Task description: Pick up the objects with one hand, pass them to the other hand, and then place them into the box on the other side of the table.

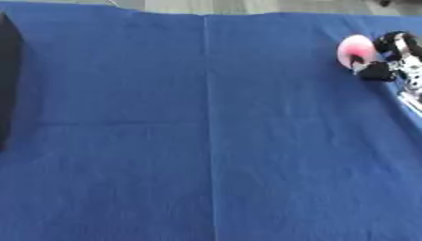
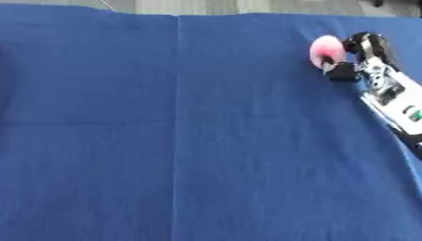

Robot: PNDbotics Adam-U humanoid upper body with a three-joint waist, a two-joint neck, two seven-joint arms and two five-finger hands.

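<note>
A pink, rounded object (image 1: 354,48) sits at the far right of the blue cloth. My right hand (image 2: 356,56) comes in from the right edge and has its dark fingers and thumb curled around this pink object, one fingertip showing dark against its front. The forearm (image 2: 394,103) runs down toward the right edge. A dark box (image 1: 8,80) stands at the left edge in the left eye view, only partly in frame. My left hand shows in neither view.
The blue cloth (image 1: 206,141) covers the whole table, with a vertical crease down the middle and a fainter horizontal fold. The table's far edge (image 1: 206,12) meets a grey floor at the top.
</note>
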